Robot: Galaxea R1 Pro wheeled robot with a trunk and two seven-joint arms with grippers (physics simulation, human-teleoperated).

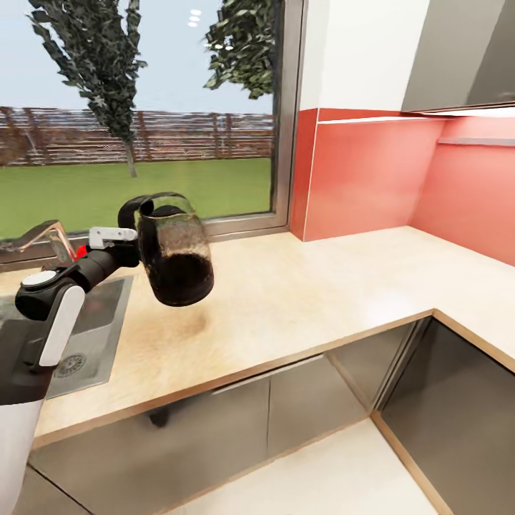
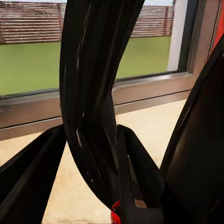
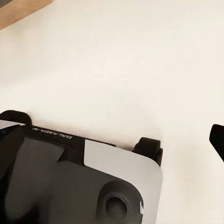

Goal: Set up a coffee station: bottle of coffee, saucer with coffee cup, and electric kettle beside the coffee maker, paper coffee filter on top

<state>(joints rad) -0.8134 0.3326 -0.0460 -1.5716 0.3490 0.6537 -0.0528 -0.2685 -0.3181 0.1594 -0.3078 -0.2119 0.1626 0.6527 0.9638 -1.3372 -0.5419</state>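
A pale wooden countertop [image 1: 300, 286] runs along a window [image 1: 143, 107] and turns a corner under a red backsplash [image 1: 372, 175], with a steel sink [image 1: 93, 336] set in at the left. Above the counter, just right of the sink, the electric kettle [image 1: 175, 250] hangs in the air, casting a faint shadow below. The left gripper [image 1: 132, 239] is clenched on its black loop handle [image 1: 132, 207], which sits on the side facing the sink.

The left wrist view adds the close detail (the head camera cannot resolve it): the handle's dark band [image 2: 88, 93] passes straight between the fingers [image 2: 135, 163], the kettle's body [image 2: 200, 154] just beside them.

The kettle's long axis tilts slightly, its top leaning toward the window. The right wrist view shows the robot's base [image 3: 84, 182] over pale floor [image 3: 121, 60]; its fingers' state cannot be told.
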